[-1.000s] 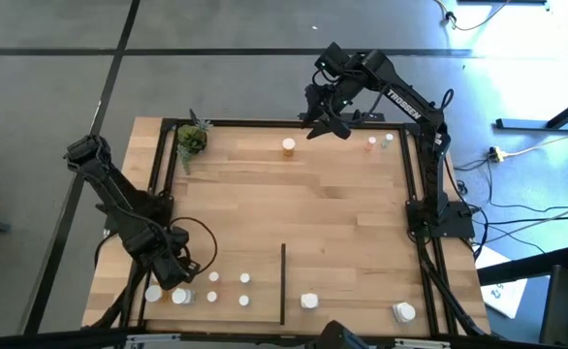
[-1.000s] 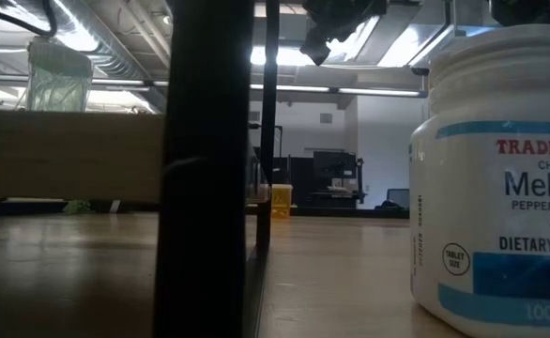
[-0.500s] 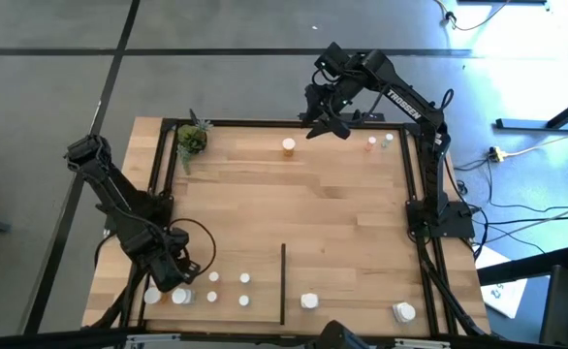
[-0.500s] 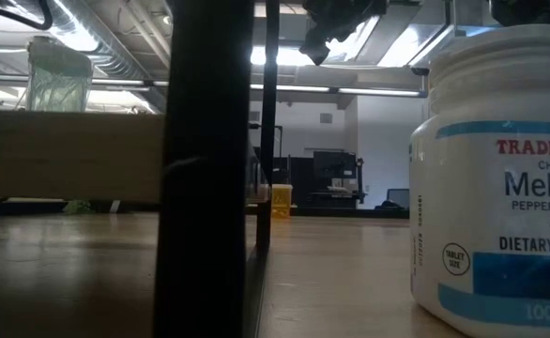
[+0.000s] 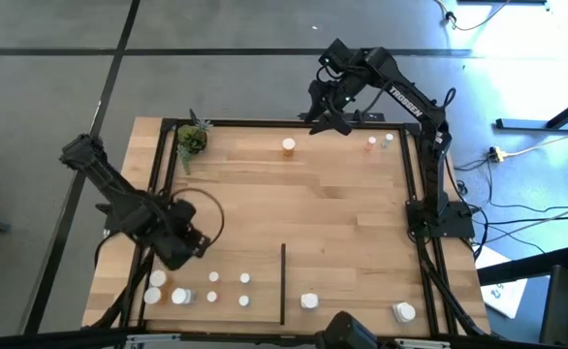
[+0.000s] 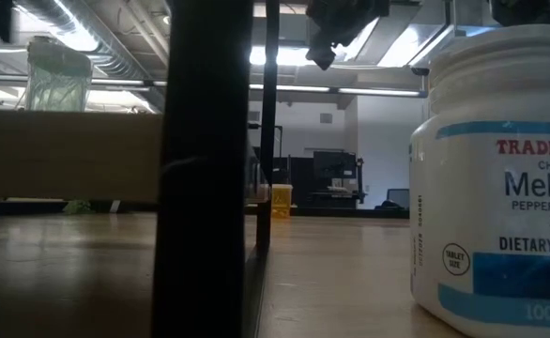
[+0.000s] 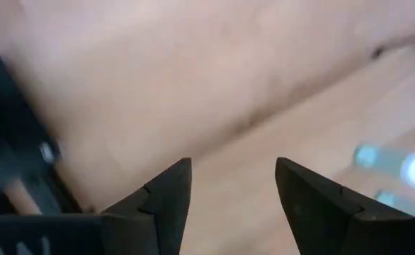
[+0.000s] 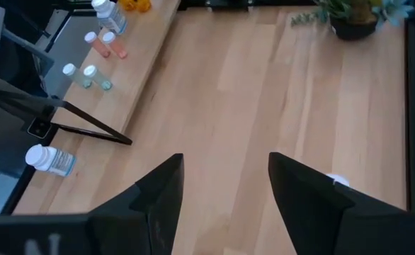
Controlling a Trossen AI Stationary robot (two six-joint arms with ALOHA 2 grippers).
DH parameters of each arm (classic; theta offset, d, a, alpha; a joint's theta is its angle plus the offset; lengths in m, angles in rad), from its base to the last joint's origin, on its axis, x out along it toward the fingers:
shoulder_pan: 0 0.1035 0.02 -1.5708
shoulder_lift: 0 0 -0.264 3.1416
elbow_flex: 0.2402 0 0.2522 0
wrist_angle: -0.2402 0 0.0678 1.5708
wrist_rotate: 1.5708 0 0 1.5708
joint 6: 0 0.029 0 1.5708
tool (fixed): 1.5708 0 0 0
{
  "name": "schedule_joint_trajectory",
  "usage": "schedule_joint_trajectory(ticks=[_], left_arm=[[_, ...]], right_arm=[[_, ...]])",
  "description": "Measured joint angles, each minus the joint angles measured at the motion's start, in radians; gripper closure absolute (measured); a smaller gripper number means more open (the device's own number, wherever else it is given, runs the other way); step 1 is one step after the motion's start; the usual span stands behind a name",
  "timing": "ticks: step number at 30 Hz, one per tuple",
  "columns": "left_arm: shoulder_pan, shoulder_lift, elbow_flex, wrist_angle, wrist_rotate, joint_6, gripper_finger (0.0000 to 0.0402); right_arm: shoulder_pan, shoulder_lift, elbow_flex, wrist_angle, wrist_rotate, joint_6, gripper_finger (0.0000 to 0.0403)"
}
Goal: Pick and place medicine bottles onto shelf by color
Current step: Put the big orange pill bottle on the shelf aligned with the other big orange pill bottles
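Overhead, left pincer (image 5: 189, 242) hovers empty, fingers apart, above bottles (image 5: 213, 278); right pincer (image 5: 329, 120) parted, far edge; low view shows label.

The high view looks straight down on the whole shelf (image 5: 294, 208) and both arms. The low view sits at surface level, close against a large white bottle (image 6: 496, 178) at right of frame, facing the room beyond. Each wrist view looks past its own fingers onto the same planks.
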Motion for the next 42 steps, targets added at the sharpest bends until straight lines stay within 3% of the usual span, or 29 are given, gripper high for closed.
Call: schedule_joint_trajectory(ticks=[8,12,17,25,35,42], left_arm=[[0.323,-0.006,0.106,-0.041,-0.041,0.429,0.0203],[0.520,-0.006,0.157,-0.012,-0.051,0.707,0.0203],[0.766,-0.005,0.170,0.167,-0.030,1.052,0.0203],[1.095,0.082,0.170,0.486,0.135,1.463,0.0203],[1.299,0.287,0.170,0.752,0.428,1.711,0.0203],[1.355,0.404,0.169,0.806,0.441,1.940,0.0203]], right_arm=[[-0.057,0.000,0.001,-0.025,0.015,0.040,0.0195],[-0.073,-0.009,0.001,-0.019,0.199,0.112,0.0195],[-0.073,-0.044,0.001,-0.004,0.417,0.172,0.0195],[-0.077,-0.100,0.002,0.055,0.496,0.171,0.0195],[-0.080,-0.114,0.003,0.103,0.533,0.179,0.0195],[-0.080,-0.114,0.003,0.129,0.625,0.255,0.0195]])
